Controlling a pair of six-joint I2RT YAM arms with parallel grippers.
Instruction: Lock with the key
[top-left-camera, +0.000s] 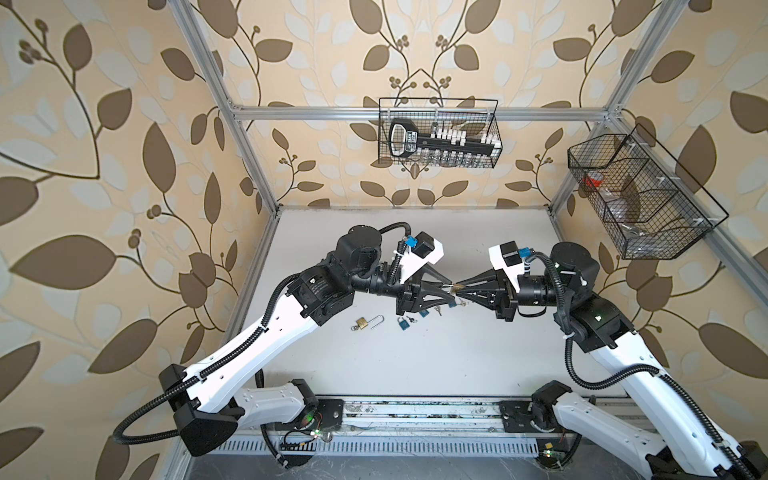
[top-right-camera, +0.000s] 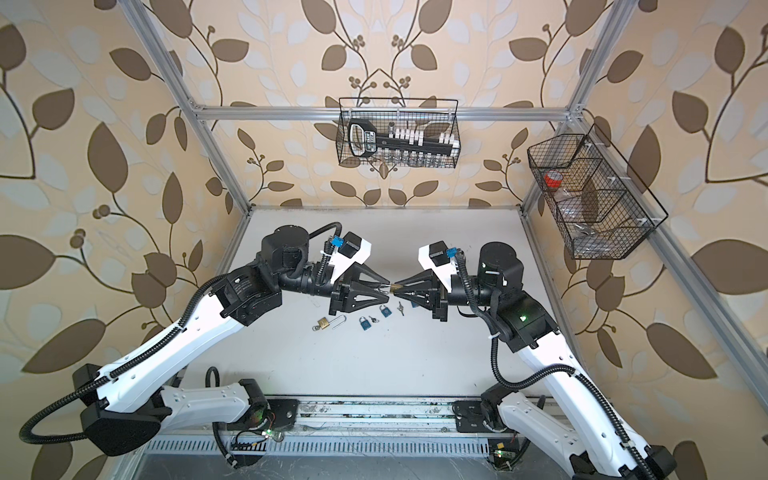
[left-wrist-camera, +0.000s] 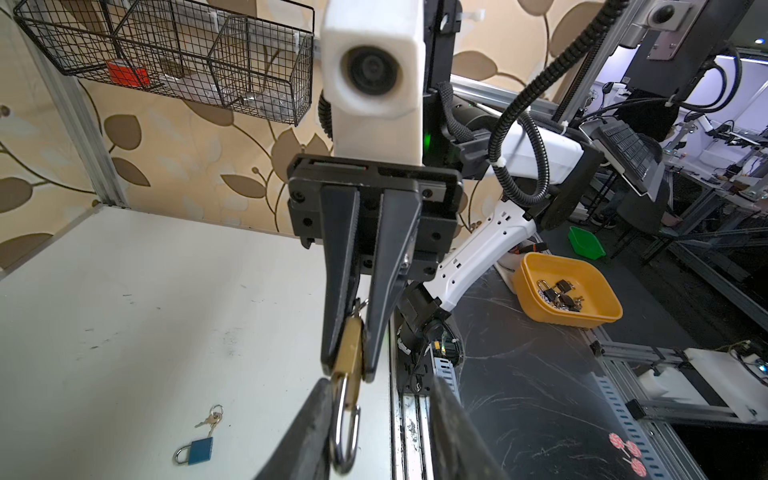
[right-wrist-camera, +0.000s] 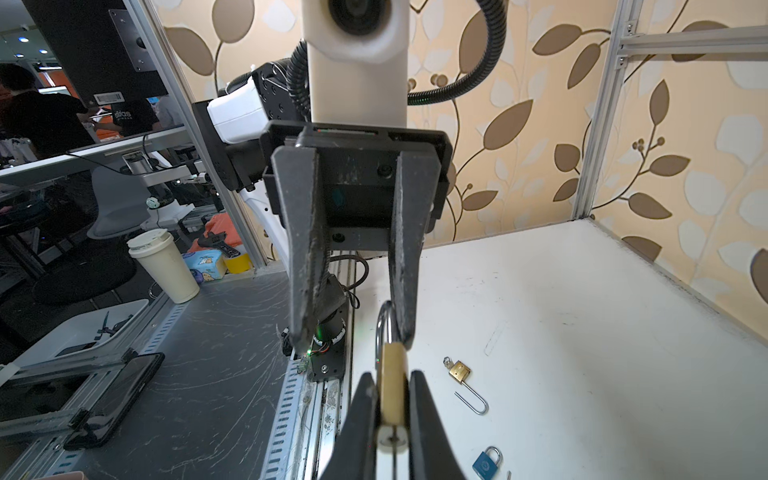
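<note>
Pinching the padlock (right-wrist-camera: 392, 390) by its brass body in the right tool (right-wrist-camera: 390, 376), clenched on both flat faces, up in the air over the worktop (right-wrist-camera: 582, 311) between the two arms. Straddling its shackle (left-wrist-camera: 345, 428) with the left tool (right-wrist-camera: 353, 338), released, one finger close against the steel loop. Cannot tell whether a key sits in the keyway, nor whether the shackle is clicked home. Could go wrong several ways: pushing the loop off-axis and pivoting the smooth body out of that narrow pinch; turning a key against a half-seated shackle and jamming it; dropping everything onto the spare locks (right-wrist-camera: 459, 372) lying below.
</note>
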